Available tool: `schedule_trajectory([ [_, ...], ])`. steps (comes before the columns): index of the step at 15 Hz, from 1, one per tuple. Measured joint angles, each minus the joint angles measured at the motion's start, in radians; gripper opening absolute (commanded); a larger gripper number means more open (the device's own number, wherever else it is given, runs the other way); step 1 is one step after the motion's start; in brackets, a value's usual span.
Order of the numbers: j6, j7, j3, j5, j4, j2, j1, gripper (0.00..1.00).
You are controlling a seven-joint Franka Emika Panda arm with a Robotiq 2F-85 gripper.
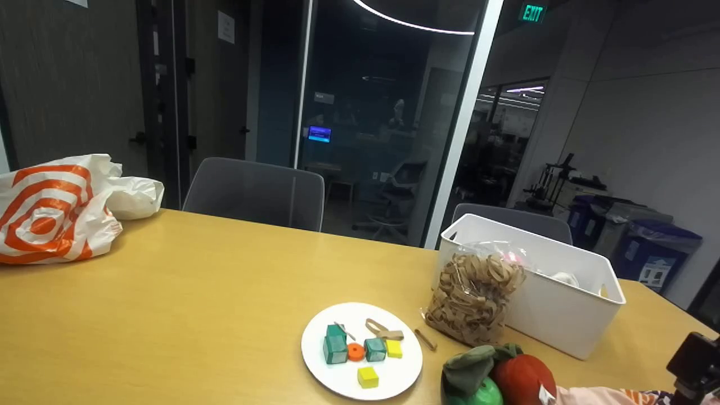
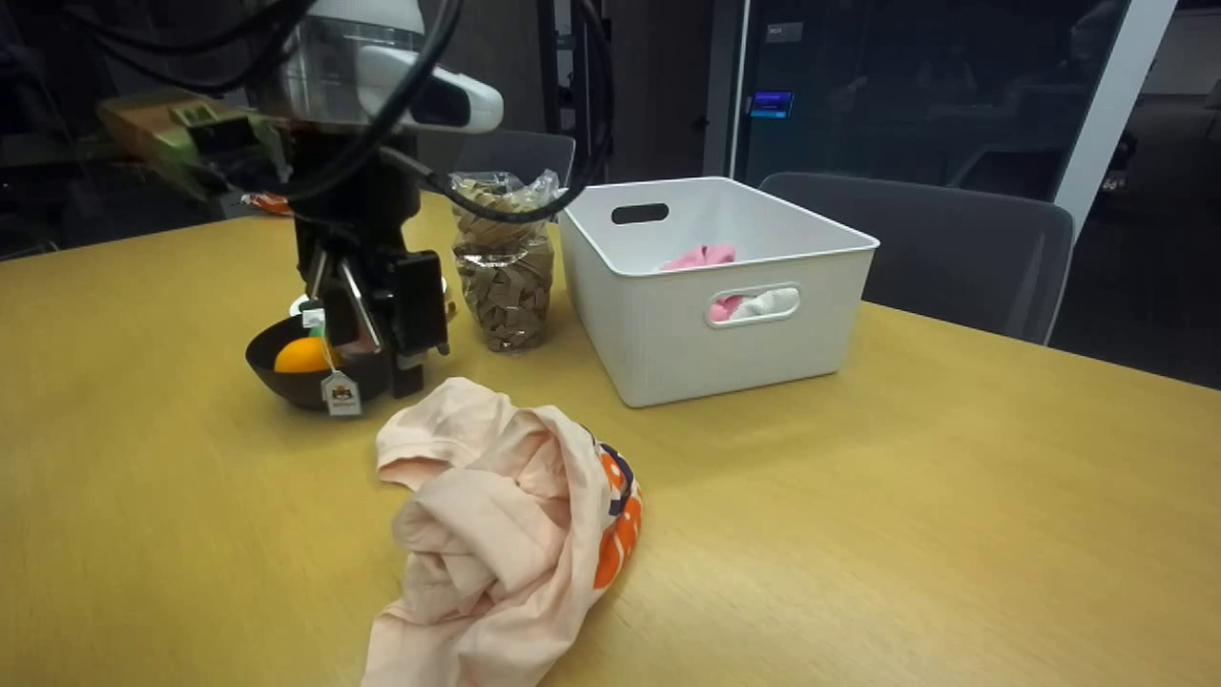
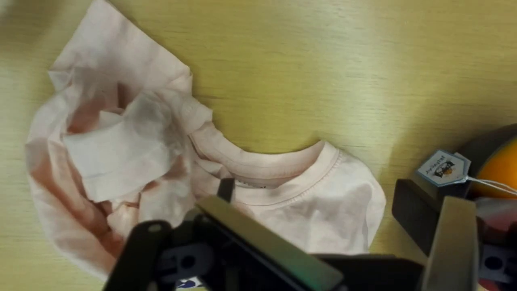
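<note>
My gripper (image 3: 319, 202) is open and empty in the wrist view, its fingers wide apart over a crumpled pale pink shirt (image 3: 307, 220). The shirt's neckline and shoulder show between the fingers. In an exterior view the gripper (image 2: 405, 367) points down at the shirt's far end; I cannot tell whether it touches the cloth. The shirt (image 2: 496, 553) has an orange and navy print at one edge. A dark bowl (image 2: 296, 386) with an orange plush fruit (image 2: 303, 355) and a hanging paper tag (image 2: 341, 394) stands beside the gripper.
A white bin (image 2: 734, 353) holds pink and white cloth. A clear bag of brown bands (image 1: 475, 295) leans by it. A white plate (image 1: 326, 379) carries green and yellow blocks and an orange ring. A red plush fruit (image 1: 523, 377) and a white-orange shopping bag (image 1: 56, 214) also show.
</note>
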Motion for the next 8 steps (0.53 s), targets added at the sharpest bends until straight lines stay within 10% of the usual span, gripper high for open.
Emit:
schedule_trajectory([
  [8, 0.174, -0.282, -0.012, -0.069, -0.001, 0.151, 0.052, 1.0],
])
